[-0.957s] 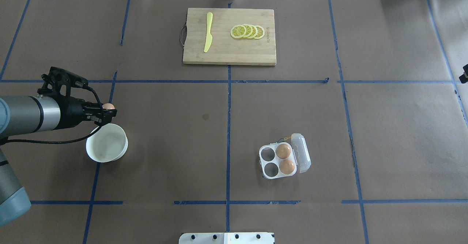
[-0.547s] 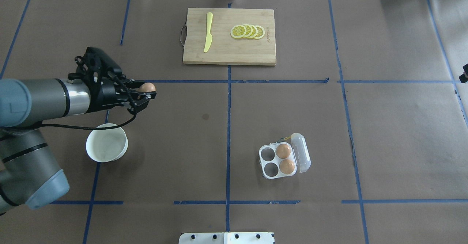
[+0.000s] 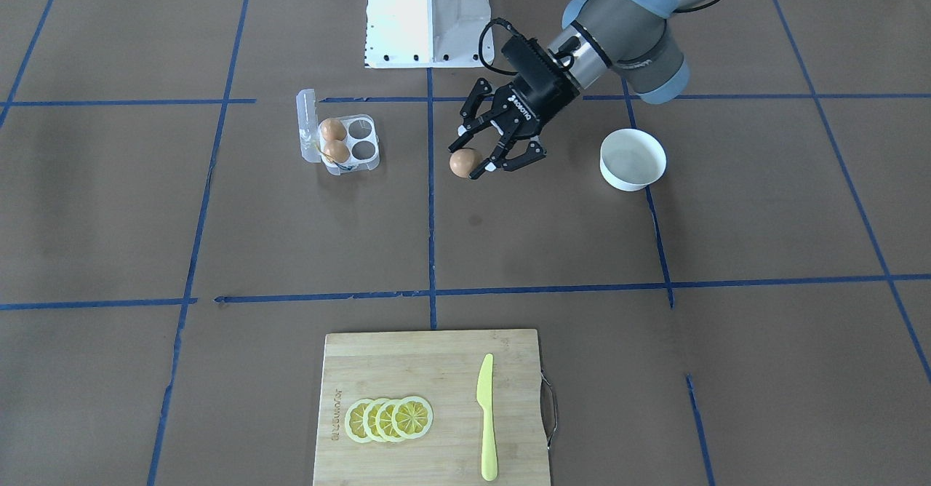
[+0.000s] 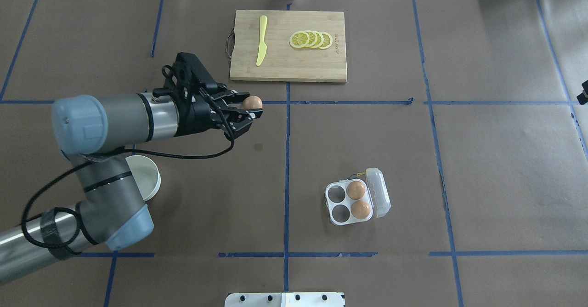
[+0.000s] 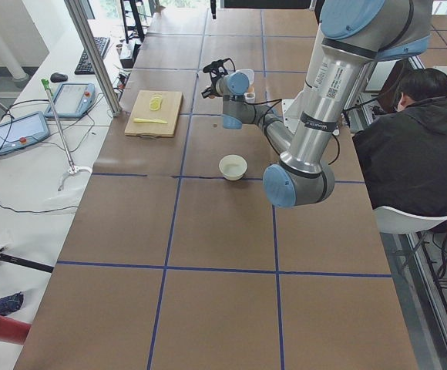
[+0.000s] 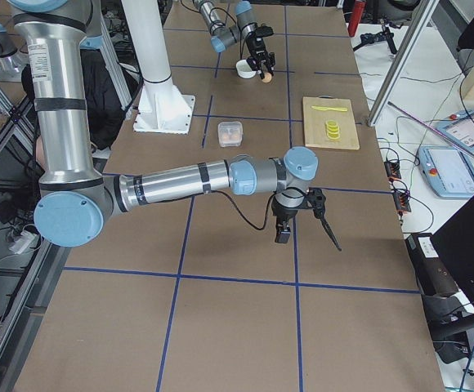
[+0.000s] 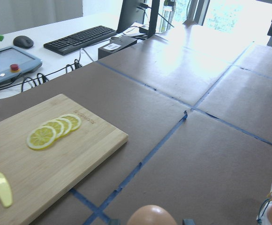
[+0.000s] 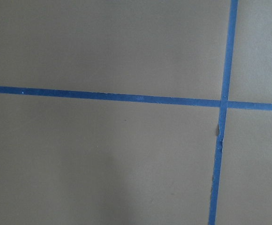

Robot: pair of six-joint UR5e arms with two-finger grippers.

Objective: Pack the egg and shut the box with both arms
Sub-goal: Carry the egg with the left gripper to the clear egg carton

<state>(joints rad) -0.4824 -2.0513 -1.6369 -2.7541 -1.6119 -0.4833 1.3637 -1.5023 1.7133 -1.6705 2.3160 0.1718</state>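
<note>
My left gripper (image 4: 253,109) is shut on an orange-brown egg (image 4: 252,102) and holds it above the table, left of the centre line; it also shows in the front-facing view (image 3: 473,167) with the egg (image 3: 464,162). The egg's top shows at the bottom of the left wrist view (image 7: 151,216). The clear box (image 4: 344,201) lies open to the lower right, lid (image 4: 379,192) tipped to its right. Two eggs (image 4: 355,190) (image 4: 360,209) fill its right cells; the two left cells are empty. My right gripper (image 6: 328,233) shows in the exterior right view and at the top edge of the exterior left view; I cannot tell its state.
A white bowl (image 4: 150,178) stands partly under my left arm. A wooden cutting board (image 4: 288,65) at the far side carries a yellow knife (image 4: 261,40) and lemon slices (image 4: 311,39). The white pedestal base (image 3: 425,13) is at the near edge. A person (image 5: 416,146) sits beside the table.
My left gripper has carried the egg up from over the bowl and to the right, towards the centre line. The box and its two eggs have not moved.
</note>
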